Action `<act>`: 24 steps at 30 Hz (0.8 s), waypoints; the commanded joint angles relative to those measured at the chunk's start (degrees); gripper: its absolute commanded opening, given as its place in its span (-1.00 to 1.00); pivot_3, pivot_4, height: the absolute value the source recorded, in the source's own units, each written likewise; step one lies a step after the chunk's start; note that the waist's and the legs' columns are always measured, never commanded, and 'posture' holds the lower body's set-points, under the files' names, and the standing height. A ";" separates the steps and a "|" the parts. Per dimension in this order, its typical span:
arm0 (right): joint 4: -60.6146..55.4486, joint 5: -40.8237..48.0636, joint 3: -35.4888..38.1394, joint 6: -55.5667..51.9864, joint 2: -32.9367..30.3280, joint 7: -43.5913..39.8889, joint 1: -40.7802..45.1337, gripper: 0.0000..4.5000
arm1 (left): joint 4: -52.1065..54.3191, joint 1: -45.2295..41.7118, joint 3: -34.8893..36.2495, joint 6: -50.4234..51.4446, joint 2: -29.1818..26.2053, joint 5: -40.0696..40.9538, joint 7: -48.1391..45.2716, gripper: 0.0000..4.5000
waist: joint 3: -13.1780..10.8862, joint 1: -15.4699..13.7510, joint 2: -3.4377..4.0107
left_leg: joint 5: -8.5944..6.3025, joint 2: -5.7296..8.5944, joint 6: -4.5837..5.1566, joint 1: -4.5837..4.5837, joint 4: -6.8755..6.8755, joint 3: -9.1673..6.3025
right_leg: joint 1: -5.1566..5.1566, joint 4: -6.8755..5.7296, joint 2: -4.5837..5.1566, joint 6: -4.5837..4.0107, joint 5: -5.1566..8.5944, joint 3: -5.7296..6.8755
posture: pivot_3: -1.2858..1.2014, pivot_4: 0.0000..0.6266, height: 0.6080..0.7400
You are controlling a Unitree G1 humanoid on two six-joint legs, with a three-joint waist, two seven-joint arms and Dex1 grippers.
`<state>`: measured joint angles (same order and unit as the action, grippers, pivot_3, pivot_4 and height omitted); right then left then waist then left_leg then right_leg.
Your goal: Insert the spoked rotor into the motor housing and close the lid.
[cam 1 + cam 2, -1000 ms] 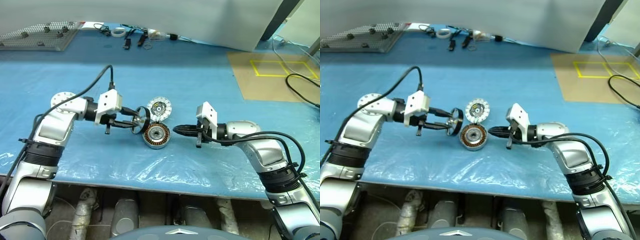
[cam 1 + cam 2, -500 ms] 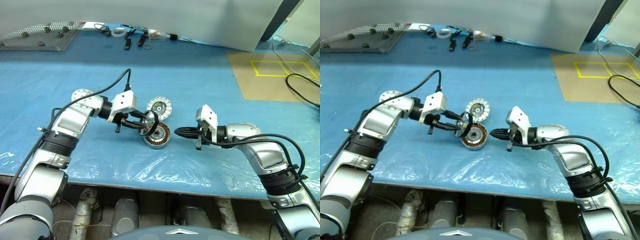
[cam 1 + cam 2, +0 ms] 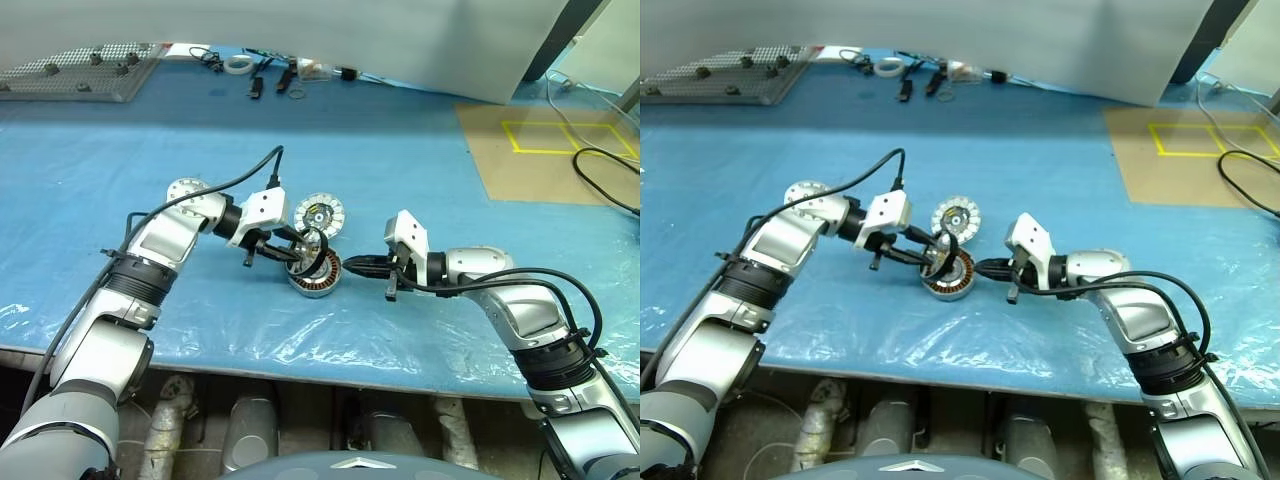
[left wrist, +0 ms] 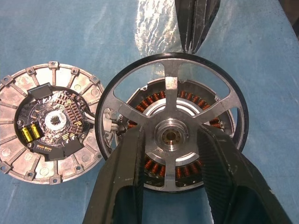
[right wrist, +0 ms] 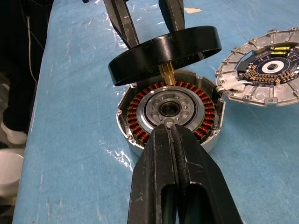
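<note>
my left gripper (image 4: 170, 140) grips the spoked rotor (image 4: 171, 122) by its spokes, holding it tilted just above the motor housing (image 5: 170, 112) on the blue table (image 3: 400, 160). my right gripper (image 5: 172, 133) is pinched closed at the housing's near rim. the lid (image 4: 49, 116) lies touching the housing's side.

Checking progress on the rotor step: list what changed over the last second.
The left gripper, holding the spoked rotor, carried it rightward until it hangs tilted just over the motor housing, not yet seated. The housing, the lid behind it, and the shut right gripper stayed put.
</note>
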<state>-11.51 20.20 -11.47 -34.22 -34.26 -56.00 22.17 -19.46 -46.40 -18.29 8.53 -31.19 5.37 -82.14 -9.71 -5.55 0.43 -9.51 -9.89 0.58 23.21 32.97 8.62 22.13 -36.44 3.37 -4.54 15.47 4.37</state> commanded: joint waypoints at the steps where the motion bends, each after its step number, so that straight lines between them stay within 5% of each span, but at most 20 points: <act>1: -0.56 0.60 1.70 1.59 -0.88 -0.76 -0.50 -1.00 | 1.58 -0.26 0.16 -1.06 -0.31 0.10 -0.49 -0.42 | 0.00 0.00 0.00 | 0.00 0.00 0.00 0.00 0.00 0.00 | 0.00 0.00 0.00 0.00 0.00 0.00 | 0.03 -0.52 1.00; 16: -2.06 1.70 6.39 6.14 -3.39 -2.05 -6.58 -1.00 | 2.84 1.00 0.09 0.23 0.97 0.29 0.08 -0.42 | 0.00 -0.08 0.00 | -0.10 0.00 0.16 0.00 0.00 0.00 | -0.01 0.03 0.00 0.00 0.00 0.00 | 0.03 -0.52 1.00; 24: -9.40 5.00 5.35 -2.77 -1.51 2.63 -2.83 -1.00 | 2.84 0.91 -0.06 0.80 0.73 -0.53 0.66 -0.42 | -0.01 0.02 0.02 | -0.11 -0.01 0.18 -0.02 -0.01 0.00 | -0.01 0.04 0.00 0.00 0.00 0.00 | 0.03 -0.52 1.00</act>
<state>-17.72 23.36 -6.91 -35.50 -36.00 -54.34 17.99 -18.27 -44.81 -18.53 9.31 -29.88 4.93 -81.68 -9.72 -5.53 0.45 -9.62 -9.90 0.76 23.19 32.97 8.62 22.12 -36.40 3.36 -4.54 15.47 4.37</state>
